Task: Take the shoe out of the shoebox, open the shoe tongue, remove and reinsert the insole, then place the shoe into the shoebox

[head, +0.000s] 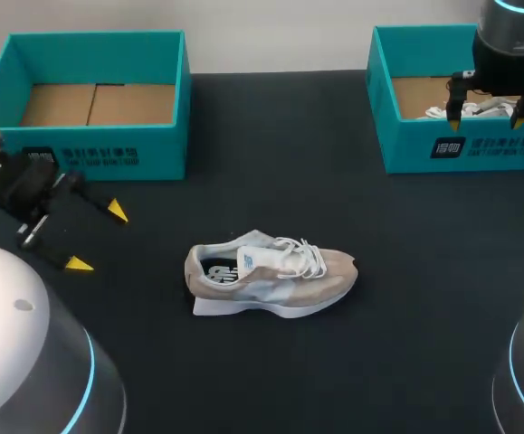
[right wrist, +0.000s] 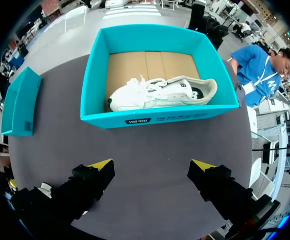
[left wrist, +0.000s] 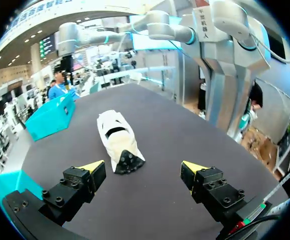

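At the far left of the table [head: 271,181] stood the left box [head: 99,149], its open top showing a cardboard floor; it was likely where the shoe would go back at the end. Just in front of it the left gripper [head: 98,237] hung well above the table with its fingers spread wide, holding and touching nothing. It pointed along the table toward the shoe [head: 271,276], which suggests it was lined up to approach the heel.

The beige shoe lay on its sole in the middle of the table, well apart from both boxes, heel toward the left gripper. It was already out of a box, with its laces tied over the tongue.

The right box [right wrist: 155,117] held a white shoe [right wrist: 160,93] lying on its side. Above it the right gripper [head: 485,113] hovered, fingers likewise parted and gripping nothing, clear of the white shoe.
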Robot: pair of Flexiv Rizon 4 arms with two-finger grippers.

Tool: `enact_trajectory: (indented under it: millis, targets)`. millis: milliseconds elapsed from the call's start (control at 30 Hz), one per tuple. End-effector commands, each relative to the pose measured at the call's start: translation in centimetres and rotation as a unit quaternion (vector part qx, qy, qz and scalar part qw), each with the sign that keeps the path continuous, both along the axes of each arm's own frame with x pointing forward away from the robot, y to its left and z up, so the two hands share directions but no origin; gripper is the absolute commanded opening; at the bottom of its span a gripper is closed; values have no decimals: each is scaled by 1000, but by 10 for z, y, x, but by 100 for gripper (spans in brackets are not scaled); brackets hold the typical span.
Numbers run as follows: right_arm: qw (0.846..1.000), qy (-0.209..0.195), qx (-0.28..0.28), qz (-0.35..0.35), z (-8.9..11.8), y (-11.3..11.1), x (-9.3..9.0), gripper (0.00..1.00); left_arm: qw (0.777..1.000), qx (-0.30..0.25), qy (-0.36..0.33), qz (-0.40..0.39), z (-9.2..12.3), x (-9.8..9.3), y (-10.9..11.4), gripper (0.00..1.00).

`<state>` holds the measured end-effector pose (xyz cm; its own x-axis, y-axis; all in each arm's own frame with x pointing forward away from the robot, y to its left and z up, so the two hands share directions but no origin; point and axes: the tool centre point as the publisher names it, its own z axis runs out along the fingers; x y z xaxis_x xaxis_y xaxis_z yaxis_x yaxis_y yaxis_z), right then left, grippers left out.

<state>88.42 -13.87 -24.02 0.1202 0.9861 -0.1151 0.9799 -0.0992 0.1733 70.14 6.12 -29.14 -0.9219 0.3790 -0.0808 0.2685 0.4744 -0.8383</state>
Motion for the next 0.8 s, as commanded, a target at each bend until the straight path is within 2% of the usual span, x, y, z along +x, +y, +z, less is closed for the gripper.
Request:
enact_trajectory:
  millis: [33,533,733,800]
  targets:
    - [1000,0,1,0,0,0,0,100,990,-66,36,118,-7,-2,2,100]
    - [1000,0,1,0,0,0,0,100,990,-66,36,118,-7,-2,2,100]
    - [1000,0,1,0,0,0,0,100,988,-99,66,98,-35,-7,-8,100]
    - [1000,0,1,0,0,0,0,100,988,-88,68,107,-46,-5,-14,100]
